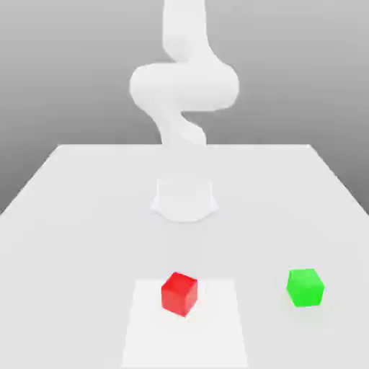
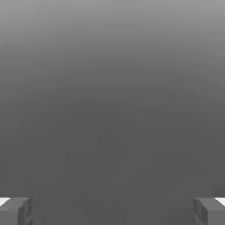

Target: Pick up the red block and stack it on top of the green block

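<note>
The red block (image 1: 179,293) is a small cube resting on the white table (image 1: 86,216), near the front and slightly toward the exterior view's left of centre. Level with it, toward the exterior view's right, sits the green block (image 1: 305,287), well apart from the red one. In the hand view my gripper (image 2: 112,211) is open: its two grey fingertips (image 2: 16,211) stand far apart at the picture's corners. Nothing lies between them, and plain grey background is behind them.
The arm's white base (image 1: 184,200) stands at the middle of the table, behind both blocks, and the arm (image 1: 184,86) rises from it out of the picture. A paler square patch (image 1: 216,339) marks the table surface under the red block.
</note>
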Controlling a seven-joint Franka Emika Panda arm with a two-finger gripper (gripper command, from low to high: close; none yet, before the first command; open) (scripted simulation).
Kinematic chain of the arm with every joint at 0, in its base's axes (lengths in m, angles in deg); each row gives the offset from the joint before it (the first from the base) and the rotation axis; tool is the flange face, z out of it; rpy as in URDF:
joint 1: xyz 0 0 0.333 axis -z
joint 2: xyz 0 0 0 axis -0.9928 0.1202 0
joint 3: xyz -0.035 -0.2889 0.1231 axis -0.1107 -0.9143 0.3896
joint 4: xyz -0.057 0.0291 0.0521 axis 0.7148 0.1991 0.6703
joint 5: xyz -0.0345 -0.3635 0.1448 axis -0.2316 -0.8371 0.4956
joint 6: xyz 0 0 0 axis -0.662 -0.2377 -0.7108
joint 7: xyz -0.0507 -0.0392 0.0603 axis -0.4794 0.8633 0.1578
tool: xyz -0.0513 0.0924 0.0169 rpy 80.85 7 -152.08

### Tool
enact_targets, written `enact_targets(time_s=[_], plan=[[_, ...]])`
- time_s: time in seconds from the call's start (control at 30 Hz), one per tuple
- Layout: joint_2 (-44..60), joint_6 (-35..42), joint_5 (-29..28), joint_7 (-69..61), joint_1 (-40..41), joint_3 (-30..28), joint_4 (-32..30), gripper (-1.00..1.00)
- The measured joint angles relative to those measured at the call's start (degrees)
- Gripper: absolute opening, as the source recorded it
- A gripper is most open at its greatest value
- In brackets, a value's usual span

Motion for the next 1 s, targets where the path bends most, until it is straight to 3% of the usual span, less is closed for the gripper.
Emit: enact_targets(time_s=[0.4, 0.6, 0.97, 1.0], plan=[[24.94, -15.56, -4.96, 18.28, 7.97, 6.56, -17.01, 0.00], [38.70, -25.15, 0.67, 22.50, 8.24, 6.53, -26.18, 0.00], [52.98, -37.11, -4.81, 27.55, 5.75, 2.50, -25.21, 0.00], [54.23, -38.15, -5.43, 27.94, 5.16, 1.74, -25.12, -1.00]])
